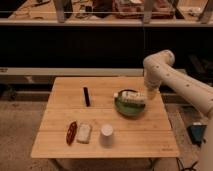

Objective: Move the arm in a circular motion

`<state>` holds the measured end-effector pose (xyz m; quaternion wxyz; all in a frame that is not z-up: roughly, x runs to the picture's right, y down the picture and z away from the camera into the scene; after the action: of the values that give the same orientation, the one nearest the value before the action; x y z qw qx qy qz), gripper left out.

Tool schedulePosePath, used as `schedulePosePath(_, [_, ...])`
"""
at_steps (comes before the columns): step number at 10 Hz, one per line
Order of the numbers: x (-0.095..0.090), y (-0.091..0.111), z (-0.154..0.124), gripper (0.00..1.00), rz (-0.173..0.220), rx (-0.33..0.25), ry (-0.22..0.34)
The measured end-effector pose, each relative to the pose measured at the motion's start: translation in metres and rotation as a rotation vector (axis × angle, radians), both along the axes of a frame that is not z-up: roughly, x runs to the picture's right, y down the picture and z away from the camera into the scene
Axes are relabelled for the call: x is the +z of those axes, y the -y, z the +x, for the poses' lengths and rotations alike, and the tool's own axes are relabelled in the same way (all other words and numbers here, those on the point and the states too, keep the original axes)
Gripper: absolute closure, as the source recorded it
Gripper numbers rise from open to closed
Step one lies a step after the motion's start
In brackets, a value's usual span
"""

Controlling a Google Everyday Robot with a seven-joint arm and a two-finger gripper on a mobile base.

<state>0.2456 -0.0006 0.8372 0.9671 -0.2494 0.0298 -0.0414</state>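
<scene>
Cream-white arm (175, 84) reaching in from 3 o'clock, elbow high, forearm dropping to the gripper (150, 94) at the 3 o'clock rim of the green bowl (131, 111). Open or closed: cannot tell. Probably safest circling above the wooden surface (60, 145), bowl lying toward 9 o'clock.

Arm (176, 83) is showing cream-white. Tool (150, 96), hanging just beside the right rim of the bowl (123, 111), is reading the same pale cream. Bowl is showing green. Desk (60, 137) is showing light wood with plank lines. Slim bar (86, 96) is reading black, pouch (71, 132) dark red, packet (83, 133) whitish, cup (106, 131) white. Floor (20, 130) is showing grey speckle.
</scene>
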Motion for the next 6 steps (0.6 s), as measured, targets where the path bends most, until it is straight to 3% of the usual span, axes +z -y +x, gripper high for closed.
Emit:
schedulePosePath(2, [0.02,0.015,-0.062,0.35,-0.005,-0.004,0.051])
schedulePosePath(3, [0.019,0.013,-0.085,0.35,-0.013,-0.014,0.086])
schedulePosePath(5, [-0.004,-0.001,-0.134,0.35,-0.034,-0.054,0.195])
schedulePosePath(6, [-0.027,-0.015,-0.151,0.35,-0.046,-0.079,0.258])
